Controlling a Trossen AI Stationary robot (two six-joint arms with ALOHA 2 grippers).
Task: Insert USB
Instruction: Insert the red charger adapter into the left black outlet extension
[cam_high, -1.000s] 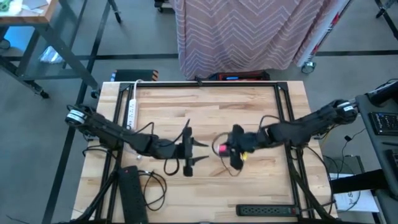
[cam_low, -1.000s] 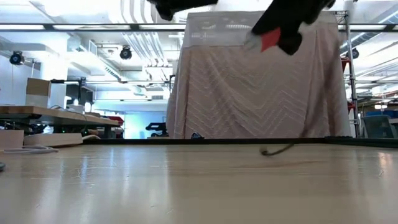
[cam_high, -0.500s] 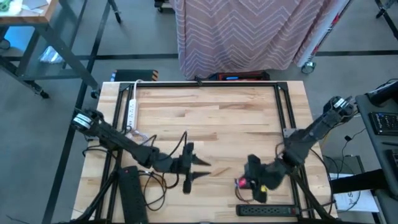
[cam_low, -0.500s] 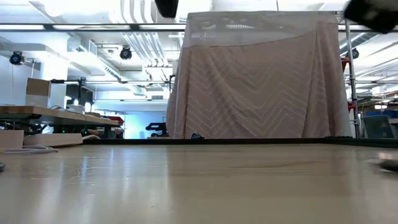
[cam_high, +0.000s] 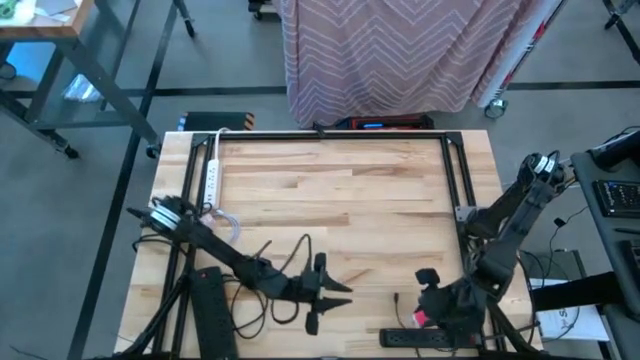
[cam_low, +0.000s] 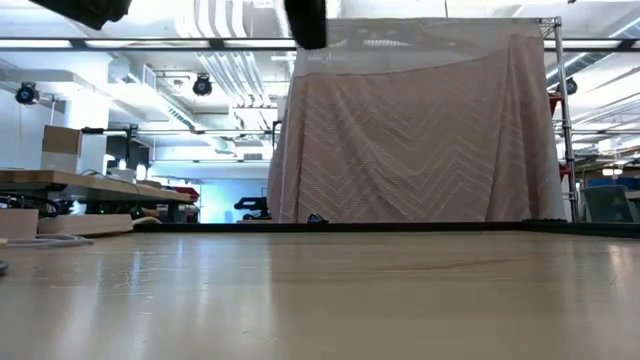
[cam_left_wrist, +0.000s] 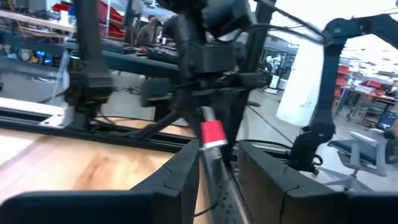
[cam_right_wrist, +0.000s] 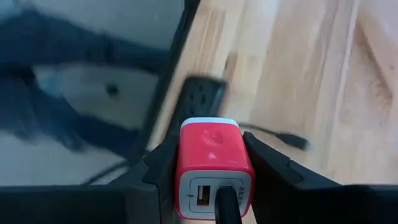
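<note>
A red USB charger block (cam_right_wrist: 212, 163) is clamped between the two dark fingers of the right gripper (cam_right_wrist: 211, 165), white rim and USB ports facing the wrist camera, with a dark cable (cam_right_wrist: 225, 208) seated in one port. In the high view this gripper (cam_high: 435, 305) is placed at the near right corner of the wooden table (cam_high: 330, 180), just above a black power strip (cam_high: 432, 339) lying along the near edge; whether the block touches the strip cannot be told from the blurred frames. The strip's outlet end (cam_right_wrist: 196, 99) is seen just beyond the block in the right wrist view. The left gripper (cam_high: 325, 298) is held near the near edge, left of centre, fingers (cam_left_wrist: 180, 180) spread apart with nothing between them; the red block (cam_left_wrist: 213, 134) is visible farther off through the gap. A second black power strip (cam_high: 212, 315) lies at the near left corner and a white power strip (cam_high: 211, 175) along the left rail. A loose cable end (cam_right_wrist: 289, 140) lies on the wood beyond the right gripper. In the low view only dark arm parts (cam_low: 305, 20) cut off at the top are seen. The middle and far table surface is bare wood; a draped patterned cloth (cam_high: 400, 55) stands beyond the far edge.
</note>
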